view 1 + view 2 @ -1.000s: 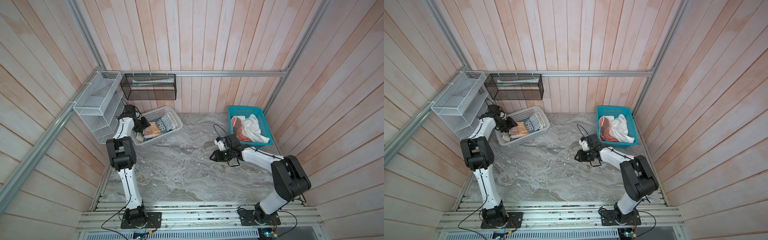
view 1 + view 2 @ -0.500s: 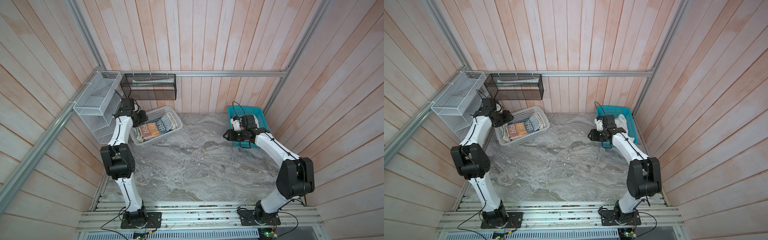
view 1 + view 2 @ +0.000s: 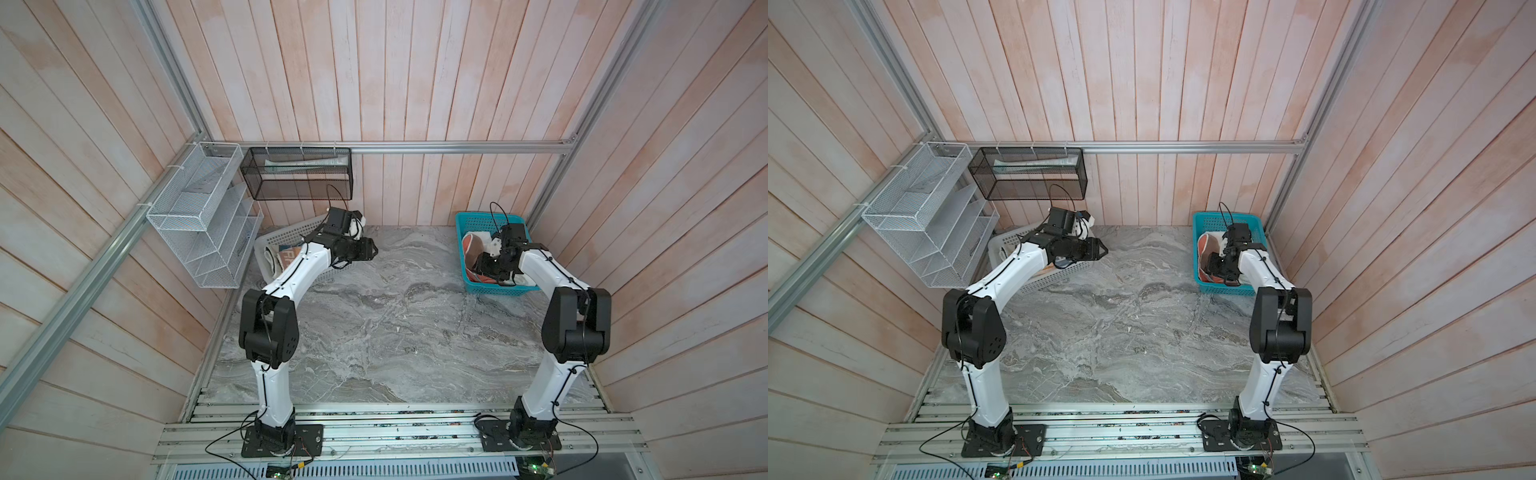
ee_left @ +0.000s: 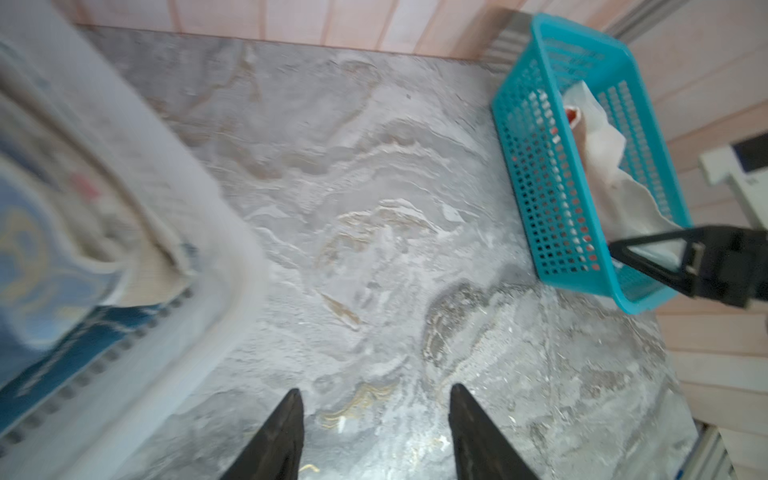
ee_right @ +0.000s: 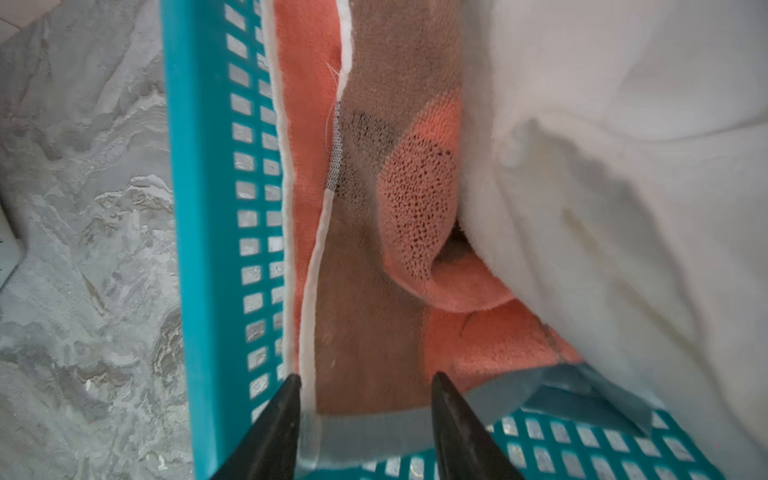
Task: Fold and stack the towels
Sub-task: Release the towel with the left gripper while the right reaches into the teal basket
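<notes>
Salmon-brown towel point(image 5: 365, 291): soft, light, limp; likely drags the white towel point(image 5: 623, 166) along.
Hold: its white hem, beside the basket point(image 5: 208, 208) wall.
Right hand point(image 5: 365, 378): released, straddling that hem.
Left hand point(image 4: 376, 390): released, empty.

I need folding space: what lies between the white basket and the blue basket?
Both top views show only bare marble table between white basket and blue basket; the left tool hangs over the end by the white one.
</notes>
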